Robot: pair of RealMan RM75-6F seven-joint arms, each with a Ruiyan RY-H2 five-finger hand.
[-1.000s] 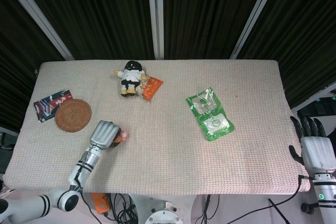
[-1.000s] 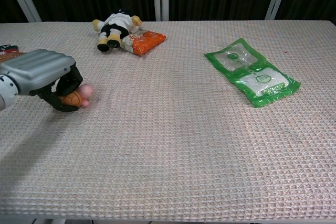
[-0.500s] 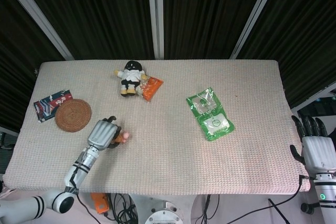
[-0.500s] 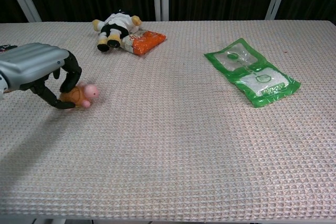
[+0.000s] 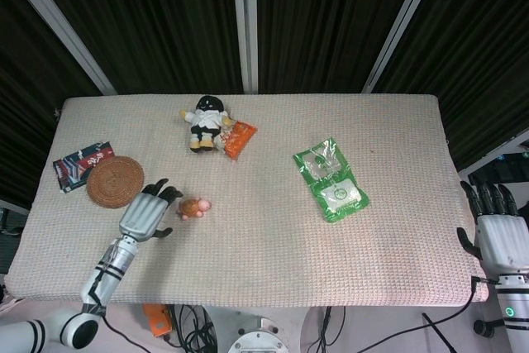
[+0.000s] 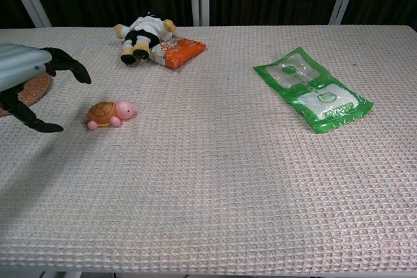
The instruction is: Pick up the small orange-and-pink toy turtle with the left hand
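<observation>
The small orange-and-pink toy turtle (image 5: 193, 207) (image 6: 109, 113) lies on the table cloth, its pink head pointing right. My left hand (image 5: 145, 213) (image 6: 26, 86) hovers just left of it, fingers spread apart and holding nothing; a small gap separates the fingertips from the turtle. My right hand (image 5: 498, 233) hangs off the table's right edge, upright with fingers extended, holding nothing. The chest view does not show it.
A round woven coaster (image 5: 115, 180) and a dark snack packet (image 5: 80, 163) lie behind the left hand. A black-and-white plush (image 5: 207, 121) with an orange packet (image 5: 239, 138) sits at the back. A green pouch (image 5: 331, 180) lies right of centre.
The left hand let go of the turtle, opened its fingers and drew back to the left. The turtle now lies free on the cloth, slightly further right.
</observation>
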